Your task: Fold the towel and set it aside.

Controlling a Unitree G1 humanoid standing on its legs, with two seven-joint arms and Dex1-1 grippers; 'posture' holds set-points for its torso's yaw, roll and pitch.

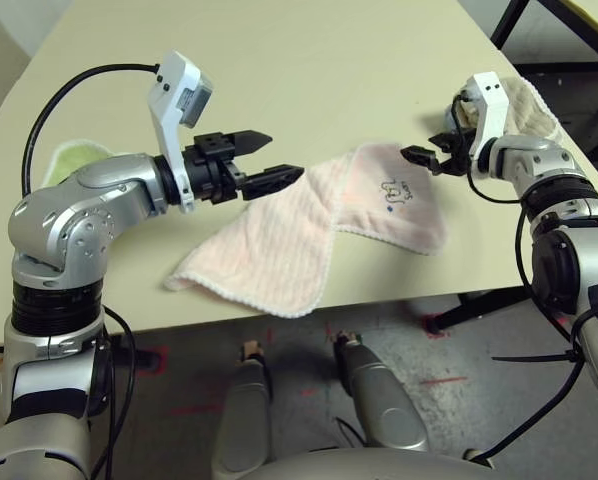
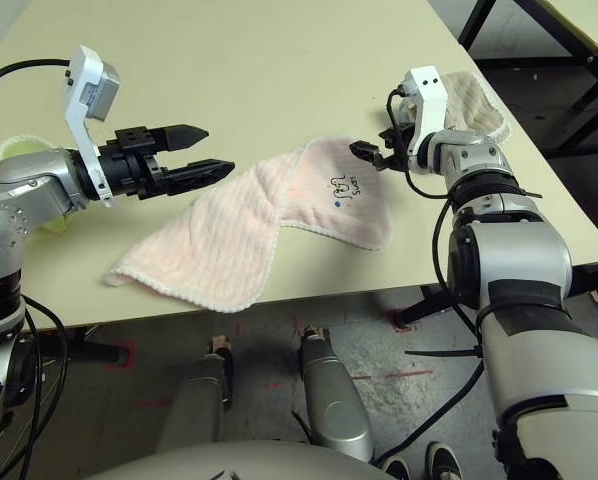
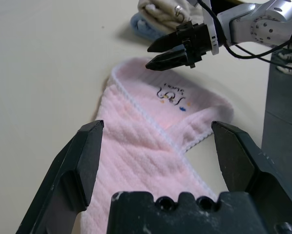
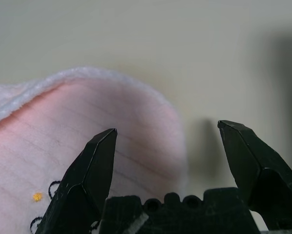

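- The towel point(image 1: 279, 235) is lying on the table point(image 1: 279, 80) near its front edge, twisted and partly folded over itself, its printed emblem facing up.
- The left gripper point(image 1: 269, 158) is hovering by the towel, fingers spread apart, holding nothing.
- The right gripper point(image 4: 166, 126) is hanging over the towel's far edge, fingers also apart and empty.
- The green cloth point(image 1: 74, 158) is resting behind the left arm point(image 1: 79, 215).
- The beige towel point(image 2: 471, 105) is lying beyond the right gripper.

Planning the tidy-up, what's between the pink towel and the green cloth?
Between the towel and the green cloth, the left eye view shows the robot's left forearm.
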